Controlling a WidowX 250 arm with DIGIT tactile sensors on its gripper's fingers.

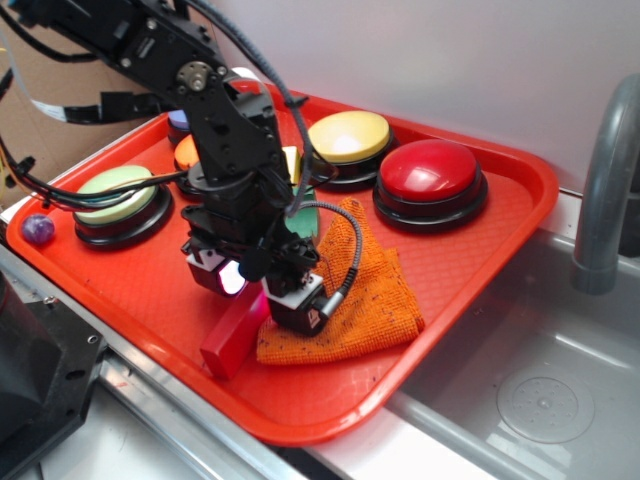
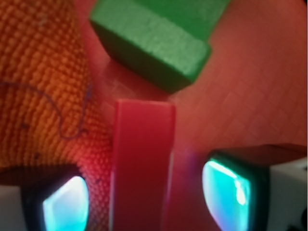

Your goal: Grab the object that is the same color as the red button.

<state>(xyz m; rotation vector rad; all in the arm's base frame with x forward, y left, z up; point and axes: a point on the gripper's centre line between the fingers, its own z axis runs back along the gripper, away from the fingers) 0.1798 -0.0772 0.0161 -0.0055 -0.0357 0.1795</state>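
My gripper [image 2: 144, 197] is low over the red tray [image 1: 500, 250], and my jaws stand apart, one on each side of the red block [image 2: 143, 163], with a gap on both sides, so I do not hold it. In the wrist view my left finger pad [image 2: 65, 204] is above the edge of the orange cloth [image 2: 43, 91], and the right pad [image 2: 226, 190] is above the bare tray floor. The red block lies flat on the tray, just beside the orange cloth; its far end is near the green block [image 2: 154, 43]. In the exterior view the red block [image 1: 232, 335] sticks out toward the front rim under my gripper. The red button [image 1: 430, 175] is at the back right, well apart from me, next to the yellow button [image 1: 348, 137].
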